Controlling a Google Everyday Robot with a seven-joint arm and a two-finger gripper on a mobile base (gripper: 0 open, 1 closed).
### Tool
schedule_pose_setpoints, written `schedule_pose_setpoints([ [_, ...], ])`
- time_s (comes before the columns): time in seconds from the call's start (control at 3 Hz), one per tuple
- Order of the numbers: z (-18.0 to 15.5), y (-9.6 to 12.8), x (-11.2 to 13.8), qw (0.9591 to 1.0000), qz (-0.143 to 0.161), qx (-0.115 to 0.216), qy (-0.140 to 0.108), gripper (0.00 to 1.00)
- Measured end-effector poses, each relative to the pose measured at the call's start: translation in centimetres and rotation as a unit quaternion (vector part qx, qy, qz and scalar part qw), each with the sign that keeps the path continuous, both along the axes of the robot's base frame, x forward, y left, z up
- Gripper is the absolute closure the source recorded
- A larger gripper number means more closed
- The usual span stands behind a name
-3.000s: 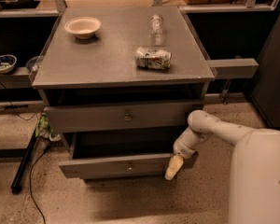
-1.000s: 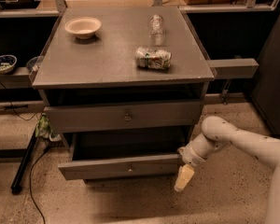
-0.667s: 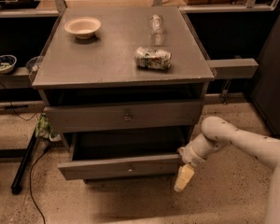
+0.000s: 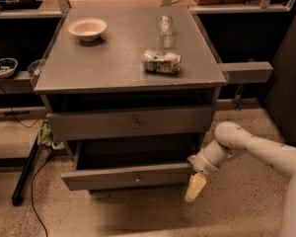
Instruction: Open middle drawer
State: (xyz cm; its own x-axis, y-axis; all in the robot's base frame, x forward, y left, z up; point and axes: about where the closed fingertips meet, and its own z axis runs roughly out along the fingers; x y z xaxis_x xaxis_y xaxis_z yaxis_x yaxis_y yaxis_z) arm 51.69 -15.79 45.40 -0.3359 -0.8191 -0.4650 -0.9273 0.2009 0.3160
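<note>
Grey-fronted, the middle drawer [image 4: 108,177] stands pulled out of the cabinet [image 4: 123,73], dark inside showing. Just beside its right corner the gripper [image 4: 195,187] points down; clenched or released, one cannot tell. A careless swing there could bump the front and push it shut.

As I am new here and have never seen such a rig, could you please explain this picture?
This is the one camera view, looking down at a grey cabinet from the front; where the camera sits is unknown. The white limb on the right is the robot's single arm; its gripper points down beside the right front corner of the middle drawer, which stands pulled out. Nothing shows in the gripper. On the cabinet top are a bowl, a clear bottle and a can on its side.
</note>
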Motion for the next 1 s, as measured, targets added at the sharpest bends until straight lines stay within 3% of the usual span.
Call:
schedule_pose_setpoints([
  [1.0, 0.57, -0.3, -0.2, 1.0, 0.004, 0.005, 0.0, 0.0],
])
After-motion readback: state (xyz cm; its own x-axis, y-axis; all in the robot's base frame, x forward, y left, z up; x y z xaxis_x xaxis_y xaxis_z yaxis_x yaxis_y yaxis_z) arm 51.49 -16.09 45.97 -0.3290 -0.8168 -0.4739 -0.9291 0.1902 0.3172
